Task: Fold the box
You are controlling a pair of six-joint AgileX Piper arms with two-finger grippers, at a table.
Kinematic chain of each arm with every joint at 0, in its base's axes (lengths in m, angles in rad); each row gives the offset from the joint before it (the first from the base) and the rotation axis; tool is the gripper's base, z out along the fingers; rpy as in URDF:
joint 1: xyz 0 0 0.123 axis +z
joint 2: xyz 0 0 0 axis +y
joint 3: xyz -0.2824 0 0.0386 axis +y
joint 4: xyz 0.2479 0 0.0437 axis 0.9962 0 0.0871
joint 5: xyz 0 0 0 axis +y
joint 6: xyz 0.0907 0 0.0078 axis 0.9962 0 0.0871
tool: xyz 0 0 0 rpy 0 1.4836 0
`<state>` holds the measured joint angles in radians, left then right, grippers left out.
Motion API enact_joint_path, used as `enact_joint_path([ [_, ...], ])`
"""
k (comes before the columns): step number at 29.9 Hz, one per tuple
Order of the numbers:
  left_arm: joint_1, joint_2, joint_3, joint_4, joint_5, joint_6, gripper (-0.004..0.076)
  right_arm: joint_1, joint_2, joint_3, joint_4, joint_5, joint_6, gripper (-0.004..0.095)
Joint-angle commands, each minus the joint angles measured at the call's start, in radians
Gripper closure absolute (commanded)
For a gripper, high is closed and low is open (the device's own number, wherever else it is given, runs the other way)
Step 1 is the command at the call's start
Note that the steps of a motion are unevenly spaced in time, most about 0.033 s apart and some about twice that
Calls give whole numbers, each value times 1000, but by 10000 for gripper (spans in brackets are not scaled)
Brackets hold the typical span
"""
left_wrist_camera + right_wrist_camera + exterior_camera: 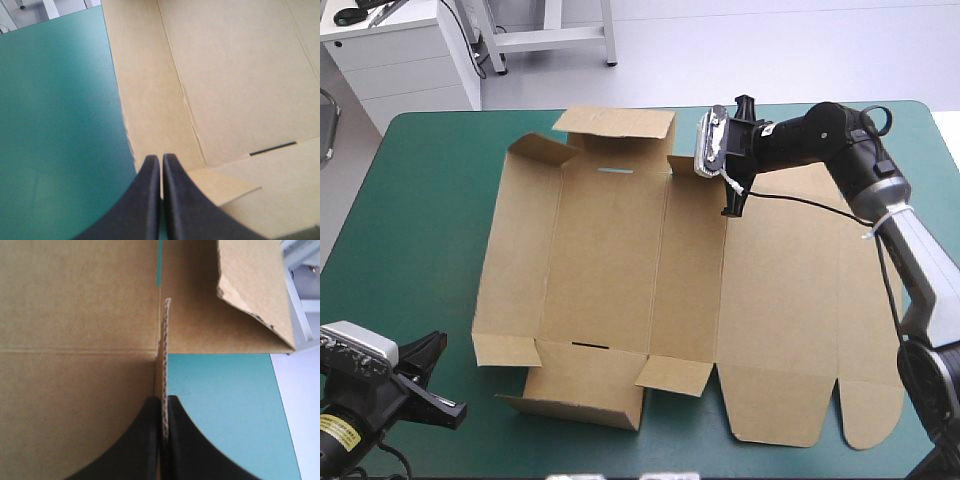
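Note:
The brown box point(610, 260) lies open in the middle of the table. Its left wall and its near and far end flaps are partly raised, and the lid panel point(790, 300) lies flat to the right. My right gripper point(728, 208) reaches in from the far right and is shut on the box at a standing board edge point(164, 340), between the base and the lid near the far side. My left gripper point(438, 345) is held well above the table at the near left, just off the box's near-left corner point(220, 187). Its fingers point(150, 190) are shut with nothing between them.
Bare teal-green cover point(410, 200) runs along the left of the box and beyond the far flap point(250, 280). The lid's rounded tabs point(870, 415) reach close to the table's near edge. White furniture stands past the far-left corner.

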<state>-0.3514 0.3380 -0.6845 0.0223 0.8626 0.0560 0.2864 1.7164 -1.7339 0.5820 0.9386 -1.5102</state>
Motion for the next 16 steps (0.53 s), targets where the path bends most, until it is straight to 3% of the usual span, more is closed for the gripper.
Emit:
enact_joint_path([
  [1, 0, 11, -31, -3, -72, -3, 731, -1, -12, -35, 144, -40, -141, 928],
  [6, 0, 11, -31, -3, -72, -3, 731, 7, 34, -33, 226, -29, -207, 928],
  [13, 0, 11, -31, -3, -86, -3, 731, 76, 100, -33, 72, -54, -209, 928],
  [16, 0, 11, -31, -3, -88, -3, 731, 91, 123, -33, 63, -89, -199, 917],
])
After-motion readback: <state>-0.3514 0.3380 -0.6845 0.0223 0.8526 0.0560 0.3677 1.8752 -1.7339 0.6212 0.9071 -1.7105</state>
